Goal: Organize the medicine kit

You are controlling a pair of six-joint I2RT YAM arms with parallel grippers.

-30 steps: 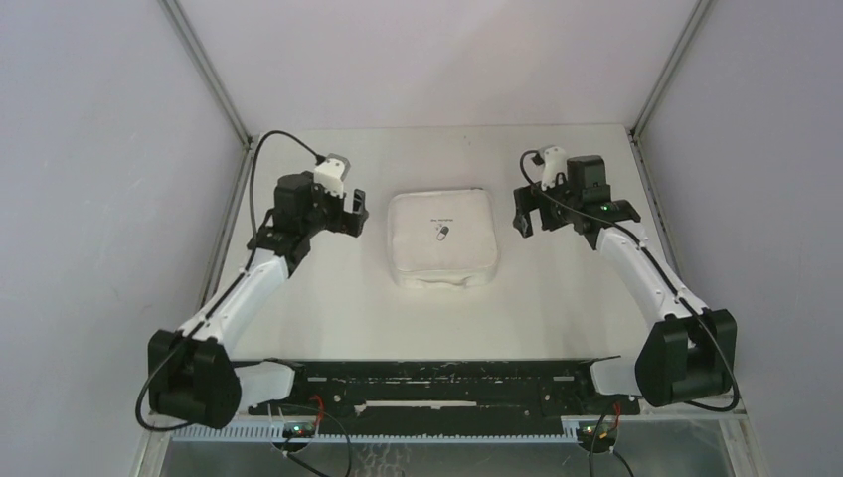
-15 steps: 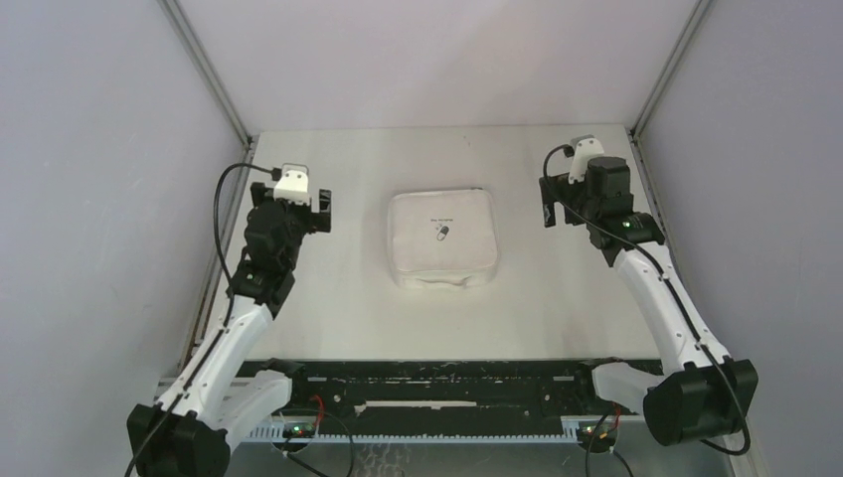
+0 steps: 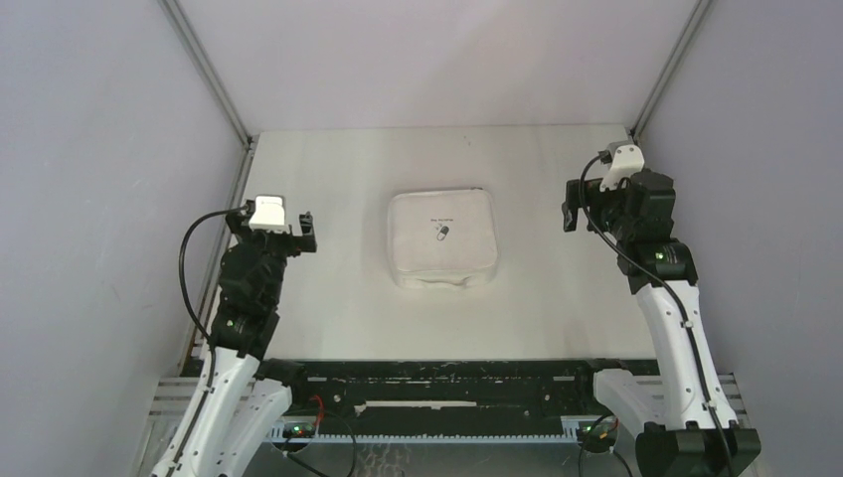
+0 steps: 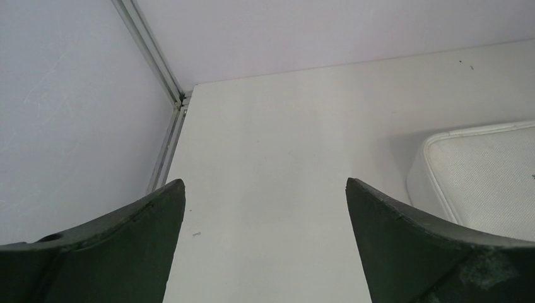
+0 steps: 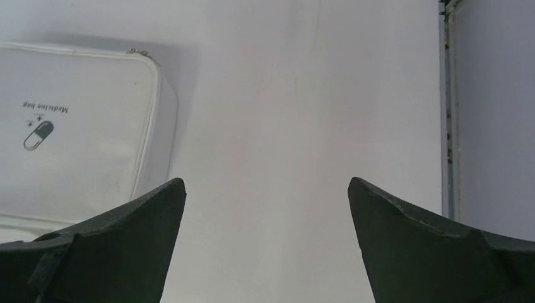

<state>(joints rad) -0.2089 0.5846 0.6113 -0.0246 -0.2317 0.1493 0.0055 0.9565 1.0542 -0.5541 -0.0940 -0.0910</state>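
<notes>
The medicine kit [image 3: 442, 238] is a white square soft case lying flat and closed at the middle of the table, pill logo facing up. Its left edge shows in the left wrist view, the medicine kit [image 4: 486, 170], and its right half with the logo in the right wrist view, the medicine kit [image 5: 69, 126]. My left gripper [image 3: 273, 231] hangs well to the left of the case, open and empty, as the left gripper [image 4: 265, 183] shows over bare table. My right gripper [image 3: 606, 204] hangs off to the right, also open and empty, the right gripper [image 5: 265, 182].
Grey walls close in the white table [image 3: 338, 179] on the left, back and right, with metal posts [image 3: 204, 70] at the back corners. A black rail [image 3: 437, 383] runs along the near edge between the arm bases.
Both arms have drawn back from the case, the left one outward to the left and nearer, the right one outward to the right. The left jaws spread a little wider.
</notes>
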